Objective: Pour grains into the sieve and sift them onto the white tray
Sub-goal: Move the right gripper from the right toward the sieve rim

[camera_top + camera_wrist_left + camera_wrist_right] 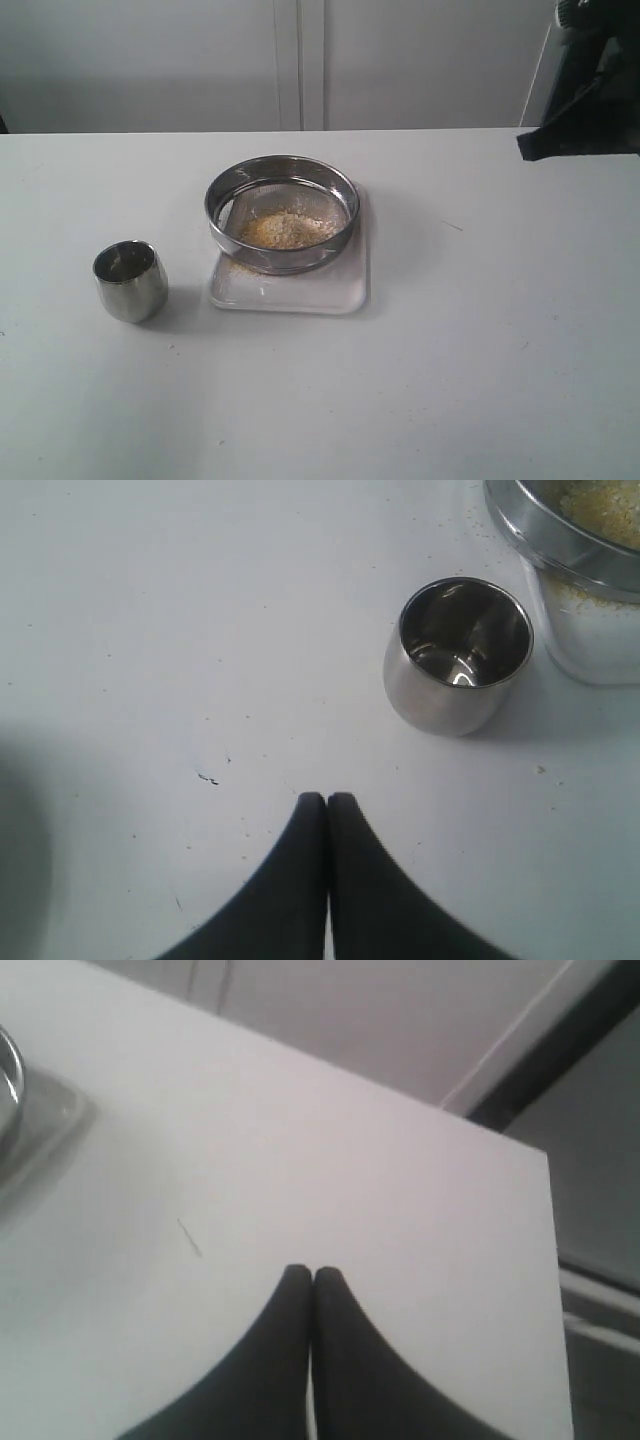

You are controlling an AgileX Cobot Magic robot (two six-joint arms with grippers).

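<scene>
Sieve point(285, 262): on the white tray point(300, 296), mid-desk point(480, 350); stiff, light, slick steel, so grip the rim wall.
Grains point(288, 228): loose heap inside; likely to spill easily.
Steel cup point(130, 282): at the sieve's 8 o'clock, empty.
Left hand point(326, 800), right hand point(312, 1272): both pressed together, holding nothing.

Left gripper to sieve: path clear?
No. The small steel cup stands upright, apparently empty, roughly in line between the shut left gripper and the sieve, which sits on the white tray.

Left pincer point(327, 800) and right pincer point(312, 1274) each have two black, curved jaws pressed tightly together, gripping nothing.
</scene>
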